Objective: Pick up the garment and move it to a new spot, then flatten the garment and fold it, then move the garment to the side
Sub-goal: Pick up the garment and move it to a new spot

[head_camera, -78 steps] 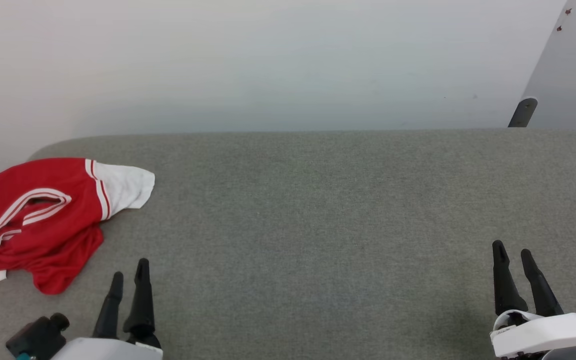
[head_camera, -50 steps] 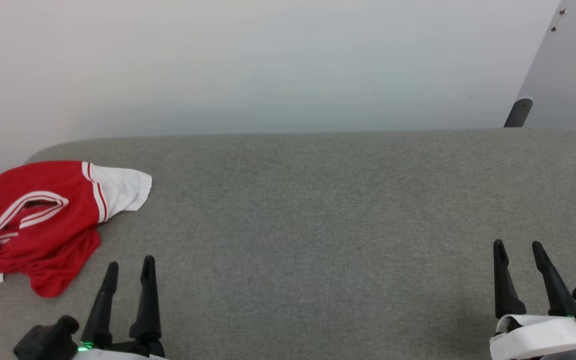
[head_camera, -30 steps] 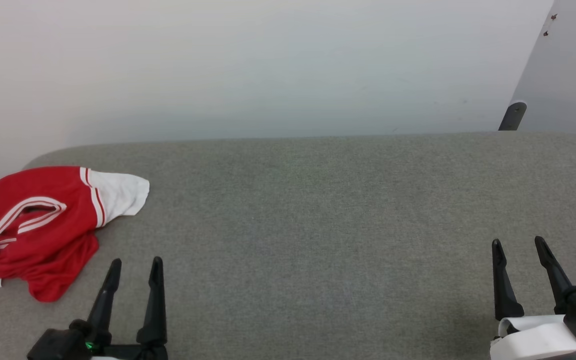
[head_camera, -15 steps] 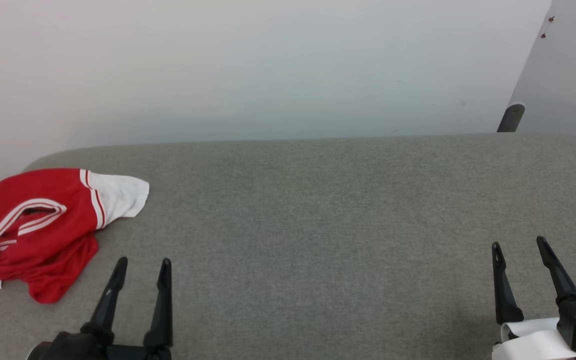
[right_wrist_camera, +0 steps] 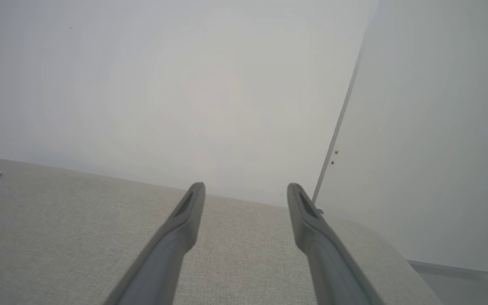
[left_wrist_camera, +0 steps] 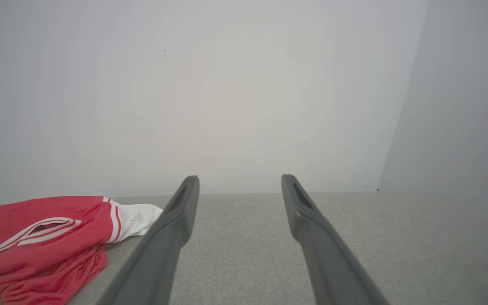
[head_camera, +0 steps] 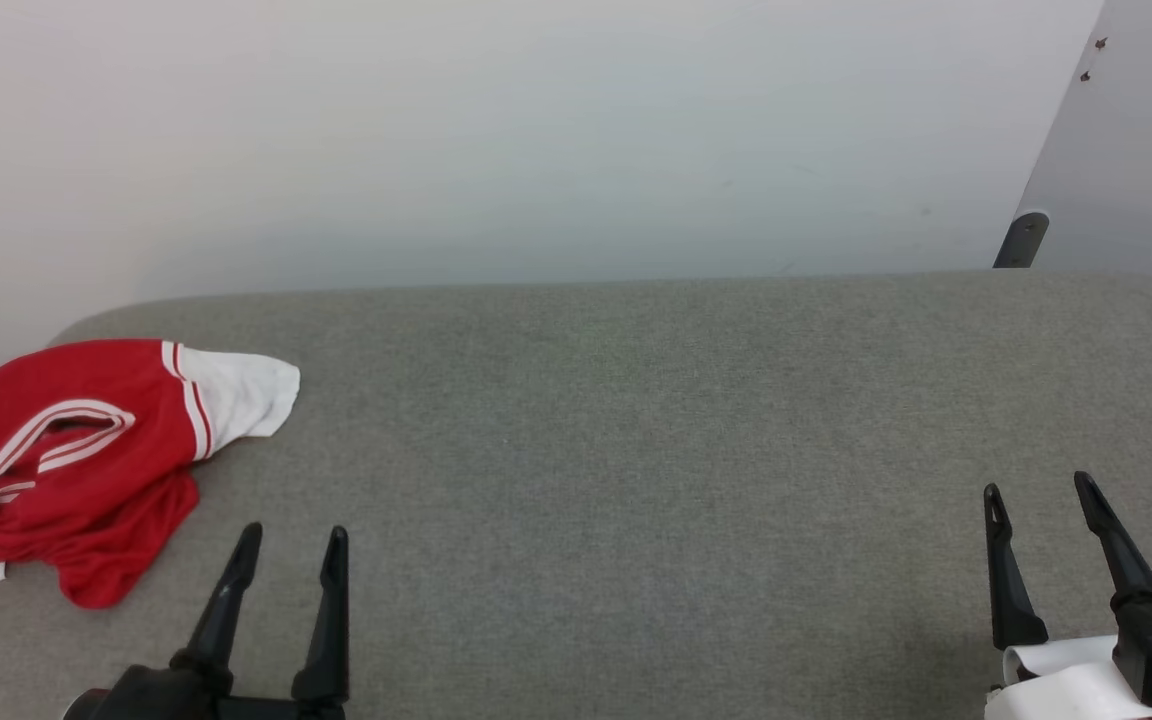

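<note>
The left gripper (head_camera: 295, 530) stood with its 2 fingers spread and nothing between them, well above the grey padded surface (head_camera: 636, 430). The right gripper (head_camera: 1037, 484) was likewise spread and empty, well apart at the far right. The garment (head_camera: 66, 470) lay crumpled at the surface's left end, near the left gripper but untouched. It showed a red body, 1 white sleeve with red stripes, and a white-trimmed neck opening on top. A pinch on the sleeve or a single loose layer would probably drag it bunched, or it could slip free.
</note>
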Motion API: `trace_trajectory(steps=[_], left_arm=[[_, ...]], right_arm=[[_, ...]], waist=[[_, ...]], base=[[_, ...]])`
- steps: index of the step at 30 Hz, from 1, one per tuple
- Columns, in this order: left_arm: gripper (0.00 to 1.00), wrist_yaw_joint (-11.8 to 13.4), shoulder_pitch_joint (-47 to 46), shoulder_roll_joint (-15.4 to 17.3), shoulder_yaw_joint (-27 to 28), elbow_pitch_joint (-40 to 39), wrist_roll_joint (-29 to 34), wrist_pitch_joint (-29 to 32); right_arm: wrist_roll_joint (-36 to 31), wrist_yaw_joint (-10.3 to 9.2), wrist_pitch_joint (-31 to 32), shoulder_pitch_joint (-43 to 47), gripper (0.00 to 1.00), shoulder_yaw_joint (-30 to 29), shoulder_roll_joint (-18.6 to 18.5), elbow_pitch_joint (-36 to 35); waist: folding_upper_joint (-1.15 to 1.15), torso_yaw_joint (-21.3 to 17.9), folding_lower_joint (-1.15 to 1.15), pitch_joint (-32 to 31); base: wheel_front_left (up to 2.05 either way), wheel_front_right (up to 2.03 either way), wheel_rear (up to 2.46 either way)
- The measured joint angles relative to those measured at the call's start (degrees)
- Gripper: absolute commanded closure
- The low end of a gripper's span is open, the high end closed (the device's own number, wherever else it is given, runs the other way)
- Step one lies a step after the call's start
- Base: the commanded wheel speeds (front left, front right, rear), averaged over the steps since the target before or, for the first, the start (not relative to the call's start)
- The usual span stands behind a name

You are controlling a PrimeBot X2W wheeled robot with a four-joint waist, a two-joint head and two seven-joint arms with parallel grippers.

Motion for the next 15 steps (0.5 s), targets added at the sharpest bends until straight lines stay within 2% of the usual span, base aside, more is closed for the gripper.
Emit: trace_trajectory(steps=[15], left_arm=[[0.00,-0.01,-0.77,1.70,-1.93,3.54,-1.04,-0.02]], right_arm=[[-0.25,0.01,-0.01,1.44,0.00,-0.83,-0.01,-0.44]], waist=[[0.00,0.98,0.00,-0.68]], base=[[0.00,0.00,0.00]])
